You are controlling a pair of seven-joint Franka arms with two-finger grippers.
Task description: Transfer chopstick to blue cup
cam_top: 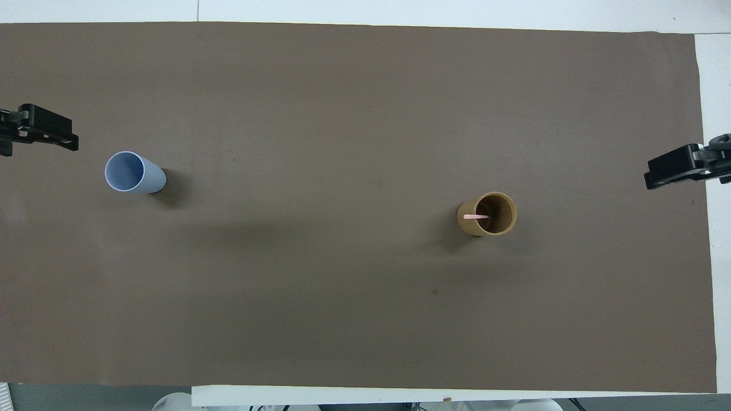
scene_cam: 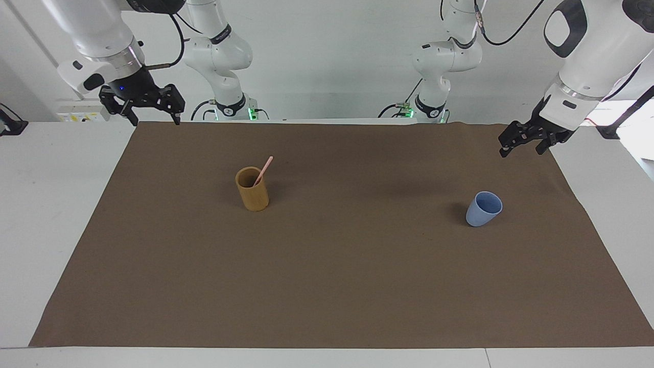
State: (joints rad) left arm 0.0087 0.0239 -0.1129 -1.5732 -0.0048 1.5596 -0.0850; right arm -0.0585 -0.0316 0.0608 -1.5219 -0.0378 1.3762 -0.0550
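A pale-pink chopstick (scene_cam: 264, 168) stands tilted in a tan-yellow cylindrical cup (scene_cam: 253, 197) toward the right arm's end of the table; in the overhead view its tip (cam_top: 476, 217) shows inside the tan cup (cam_top: 505, 216). The blue cup (scene_cam: 484, 209) stands upright and empty toward the left arm's end, as the overhead view (cam_top: 132, 173) also shows. My right gripper (scene_cam: 156, 120) hangs open and empty over the mat's edge at the right arm's end. My left gripper (scene_cam: 521, 150) hangs open and empty over the mat's edge, near the blue cup (cam_top: 51, 134).
A brown mat (scene_cam: 332, 276) covers most of the white table (scene_cam: 46, 204). Only the two cups stand on it. The white table shows around the mat's edges.
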